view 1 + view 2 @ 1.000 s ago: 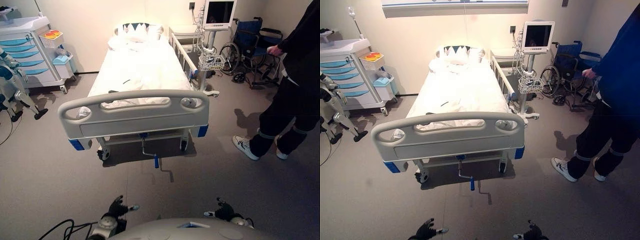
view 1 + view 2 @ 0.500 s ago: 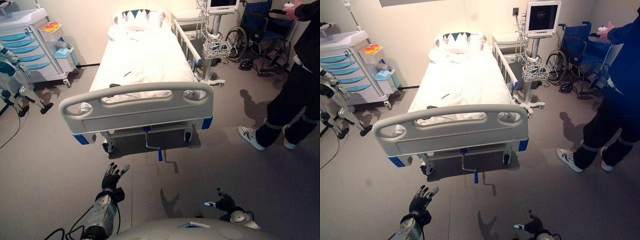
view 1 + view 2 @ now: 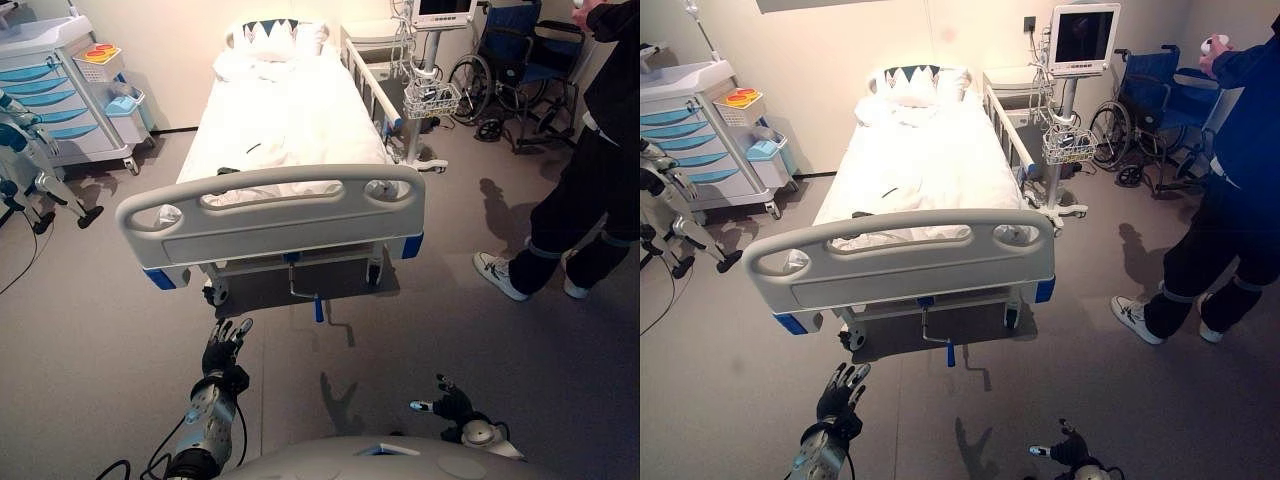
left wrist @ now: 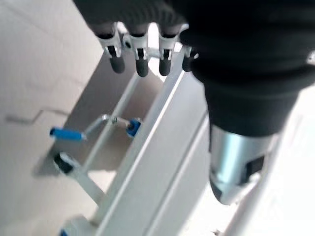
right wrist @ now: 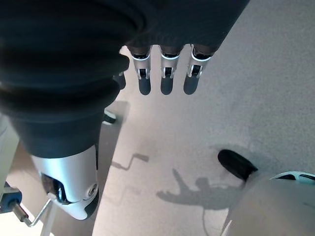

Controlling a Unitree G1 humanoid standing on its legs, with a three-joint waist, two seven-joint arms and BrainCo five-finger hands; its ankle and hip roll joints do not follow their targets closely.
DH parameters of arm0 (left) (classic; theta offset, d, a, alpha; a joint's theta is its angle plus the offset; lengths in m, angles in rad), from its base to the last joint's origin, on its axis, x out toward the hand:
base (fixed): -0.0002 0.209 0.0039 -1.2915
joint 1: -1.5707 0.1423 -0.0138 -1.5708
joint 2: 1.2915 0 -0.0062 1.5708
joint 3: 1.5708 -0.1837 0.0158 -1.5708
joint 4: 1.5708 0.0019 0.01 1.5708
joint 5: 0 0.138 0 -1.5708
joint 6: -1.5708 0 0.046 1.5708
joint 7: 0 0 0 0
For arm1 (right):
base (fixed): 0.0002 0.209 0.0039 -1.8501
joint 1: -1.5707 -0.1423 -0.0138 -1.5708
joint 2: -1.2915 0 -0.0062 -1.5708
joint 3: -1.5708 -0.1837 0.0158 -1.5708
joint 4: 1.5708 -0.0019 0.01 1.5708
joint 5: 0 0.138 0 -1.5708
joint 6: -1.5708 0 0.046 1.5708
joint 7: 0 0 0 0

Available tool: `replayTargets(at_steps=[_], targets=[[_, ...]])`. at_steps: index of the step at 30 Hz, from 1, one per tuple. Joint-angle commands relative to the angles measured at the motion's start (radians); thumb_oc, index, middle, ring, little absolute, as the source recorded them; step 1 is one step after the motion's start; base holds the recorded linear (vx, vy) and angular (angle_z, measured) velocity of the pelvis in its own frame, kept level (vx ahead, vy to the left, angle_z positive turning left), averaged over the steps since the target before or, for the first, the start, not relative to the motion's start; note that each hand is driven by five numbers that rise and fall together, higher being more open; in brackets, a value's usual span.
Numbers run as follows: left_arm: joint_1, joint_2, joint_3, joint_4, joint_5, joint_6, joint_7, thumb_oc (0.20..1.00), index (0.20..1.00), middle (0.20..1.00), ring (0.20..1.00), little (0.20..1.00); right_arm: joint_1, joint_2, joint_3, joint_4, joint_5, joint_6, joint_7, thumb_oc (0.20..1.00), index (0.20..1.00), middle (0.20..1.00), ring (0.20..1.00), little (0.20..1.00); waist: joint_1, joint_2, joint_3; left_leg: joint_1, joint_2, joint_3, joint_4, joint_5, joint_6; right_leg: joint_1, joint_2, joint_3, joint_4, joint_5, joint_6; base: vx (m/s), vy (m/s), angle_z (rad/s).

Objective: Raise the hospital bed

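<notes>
My left hand (image 3: 225,345) hangs spread, short of the bed (image 3: 270,215), whose crank (image 3: 305,298) sticks out under its footboard. My right hand (image 3: 452,405) is low, fingers straight. The left wrist view shows the crank's blue grip (image 4: 63,133).

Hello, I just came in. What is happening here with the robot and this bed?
The robot stands at the foot of the hospital bed, which it is meant to raise. Its left hand is stretched forward with open fingers toward the blue-handled crank under the footboard, but does not touch it. The right hand hangs low, open and idle. A person stands to the right, near a wheelchair and a monitor stand.
</notes>
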State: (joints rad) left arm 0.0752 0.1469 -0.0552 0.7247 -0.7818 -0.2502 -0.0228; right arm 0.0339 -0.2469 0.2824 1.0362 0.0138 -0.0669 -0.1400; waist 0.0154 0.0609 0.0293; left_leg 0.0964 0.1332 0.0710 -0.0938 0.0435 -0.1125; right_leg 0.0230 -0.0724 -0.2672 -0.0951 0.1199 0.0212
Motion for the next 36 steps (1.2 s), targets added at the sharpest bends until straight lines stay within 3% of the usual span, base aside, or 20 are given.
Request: replayTargets(at_steps=[1, 16, 19, 21, 28, 33, 36], targets=[[-0.068, 0.015, 0.046, -0.02, -0.037, -0.05, -0.044, 1.0, 1.0, 1.0, 1.0, 1.0, -0.066, 0.031, 0.0, 0.009, 0.023, -0.036, 0.001, 1.0, 1.0, 1.0, 1.0, 1.0, 0.012, -0.073, -0.002, 0.039, -0.098, 0.001, 0.023, -0.06, 0.076, 0.089, -0.064, 0.016, 0.036, -0.079, 0.103, 0.0, 0.0, 0.0], [-0.071, -0.007, 0.026, -0.076, -0.115, -0.037, -0.056, 1.0, 1.0, 1.0, 1.0, 1.0, -0.062, 0.038, 0.032, -0.029, 0.025, -0.047, 0.005, 1.0, 1.0, 1.0, 1.0, 1.0, 0.009, -0.079, -0.011, 0.036, -0.099, 0.002, 0.02, -0.06, 0.079, 0.085, -0.064, 0.019, 0.031, -0.073, 0.104, 0.0, -0.001, -0.01], [-0.065, -0.031, 0.03, -0.058, -0.223, 0.012, -0.118, 1.0, 1.0, 1.0, 1.0, 1.0, -0.067, 0.041, 0.044, -0.037, 0.023, -0.043, 0.018, 1.0, 1.0, 1.0, 1.0, 1.0, 0.006, -0.081, -0.014, 0.035, -0.097, 0.004, 0.02, -0.06, 0.08, 0.083, -0.063, 0.025, 0.031, -0.072, 0.103, 0.0, 0.0, 0.0], [-0.065, -0.043, 0.025, -0.052, -0.244, 0.008, -0.133, 1.0, 1.0, 1.0, 1.0, 1.0, -0.08, 0.048, 0.039, 0.051, 0.028, -0.041, 0.016, 1.0, 1.0, 1.0, 1.0, 1.0, 0.009, -0.08, -0.016, 0.035, -0.099, 0.002, 0.021, -0.062, 0.08, 0.084, -0.062, 0.026, 0.031, -0.072, 0.102, 0.0, 0.0, 0.0], [-0.054, -0.041, 0.015, -0.053, -0.215, -0.012, -0.129, 1.0, 1.0, 1.0, 1.0, 1.0, -0.09, 0.058, 0.043, 0.084, 0.032, -0.051, 0.014, 1.0, 1.0, 1.0, 1.0, 1.0, 0.01, -0.079, -0.02, 0.039, -0.1, 0.0, 0.021, -0.066, 0.081, 0.086, -0.063, 0.028, 0.029, -0.073, 0.102, 0.0, 0.0, 0.0], [-0.054, -0.065, 0.031, -0.046, -0.337, 0.034, -0.205, 1.0, 1.0, 1.0, 1.0, 1.0, -0.099, 0.061, 0.038, 0.101, 0.039, -0.051, 0.021, 1.0, 1.0, 1.0, 1.0, 1.0, 0.012, -0.08, -0.021, 0.038, -0.101, -0.004, 0.021, -0.067, 0.081, 0.086, -0.061, 0.027, 0.03, -0.074, 0.102, 0.0, 0.0, 0.0], [-0.058, -0.079, 0.038, -0.022, -0.36, 0.029, -0.222, 1.0, 1.0, 1.0, 1.0, 1.0, -0.1, 0.067, 0.039, 0.111, 0.038, -0.053, 0.024, 1.0, 1.0, 1.0, 1.0, 1.0, 0.012, -0.081, -0.022, 0.04, -0.1, -0.005, 0.02, -0.068, 0.081, 0.088, -0.059, 0.029, 0.027, -0.075, 0.101, 0.0, 0.0, 0.0]])
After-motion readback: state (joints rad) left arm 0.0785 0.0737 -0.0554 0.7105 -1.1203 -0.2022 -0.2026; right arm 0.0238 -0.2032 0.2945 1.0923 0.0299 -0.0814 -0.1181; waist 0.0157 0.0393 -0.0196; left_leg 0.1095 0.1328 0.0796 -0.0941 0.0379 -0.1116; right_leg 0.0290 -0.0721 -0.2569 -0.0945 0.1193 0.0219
